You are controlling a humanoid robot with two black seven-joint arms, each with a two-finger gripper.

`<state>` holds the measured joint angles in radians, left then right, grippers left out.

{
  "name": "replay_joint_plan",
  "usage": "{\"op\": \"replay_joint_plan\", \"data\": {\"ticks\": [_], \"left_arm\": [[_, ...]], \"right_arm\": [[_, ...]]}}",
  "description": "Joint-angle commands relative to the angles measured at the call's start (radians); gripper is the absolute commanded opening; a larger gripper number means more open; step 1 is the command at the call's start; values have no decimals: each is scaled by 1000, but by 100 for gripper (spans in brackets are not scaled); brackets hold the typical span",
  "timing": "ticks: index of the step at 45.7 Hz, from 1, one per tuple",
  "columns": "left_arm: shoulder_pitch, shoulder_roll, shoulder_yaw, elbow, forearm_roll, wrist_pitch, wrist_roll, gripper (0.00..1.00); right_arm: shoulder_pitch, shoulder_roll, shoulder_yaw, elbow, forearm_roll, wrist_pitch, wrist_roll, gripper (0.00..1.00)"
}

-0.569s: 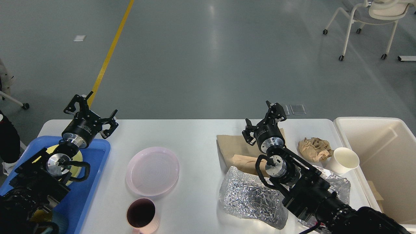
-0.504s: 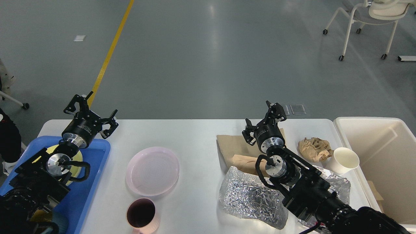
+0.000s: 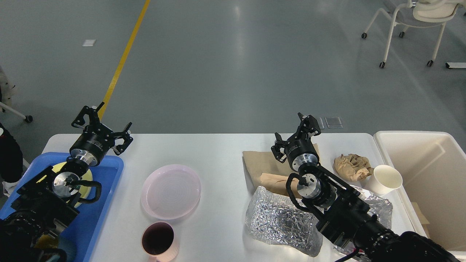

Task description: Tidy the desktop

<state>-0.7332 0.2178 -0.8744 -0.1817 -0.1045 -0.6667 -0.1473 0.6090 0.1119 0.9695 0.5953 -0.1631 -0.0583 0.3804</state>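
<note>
The white desktop (image 3: 218, 153) carries a pink plate (image 3: 170, 191), a pink cup (image 3: 159, 240) at the near edge, a flat brown paper bag (image 3: 260, 165), a crumpled brown paper ball (image 3: 352, 166), a white paper cup (image 3: 386, 179) and crinkled silver foil (image 3: 280, 220). My left gripper (image 3: 103, 125) hangs open and empty above the far corner of the blue tray (image 3: 94, 218), which holds a yellow plate (image 3: 85, 182). Open and empty too, my right gripper (image 3: 295, 133) hovers over the far edge of the paper bag.
A cream-white bin (image 3: 429, 174) stands against the desktop's right end. Beyond the table is grey floor with a yellow line (image 3: 123, 58). A wheeled chair (image 3: 415, 25) is at the far right, and a person's dark clothing (image 3: 9, 156) shows at the left edge.
</note>
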Motion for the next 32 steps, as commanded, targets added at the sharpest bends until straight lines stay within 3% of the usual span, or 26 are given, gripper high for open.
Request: {"op": "replay_joint_plan", "data": {"ticks": [1, 18, 24, 32], "left_arm": [[0, -2, -2, 1, 0, -1, -2, 98], [0, -2, 0, 1, 0, 2, 0, 98], [-3, 6, 28, -5, 5, 24, 18, 98], [-35, 58, 190, -12, 6, 101, 20, 98]], "right_arm": [[0, 0, 0, 0, -1, 0, 0, 100], [0, 0, 0, 0, 0, 0, 0, 100], [0, 0, 0, 0, 0, 0, 0, 100], [0, 0, 0, 0, -1, 0, 0, 100]]}}
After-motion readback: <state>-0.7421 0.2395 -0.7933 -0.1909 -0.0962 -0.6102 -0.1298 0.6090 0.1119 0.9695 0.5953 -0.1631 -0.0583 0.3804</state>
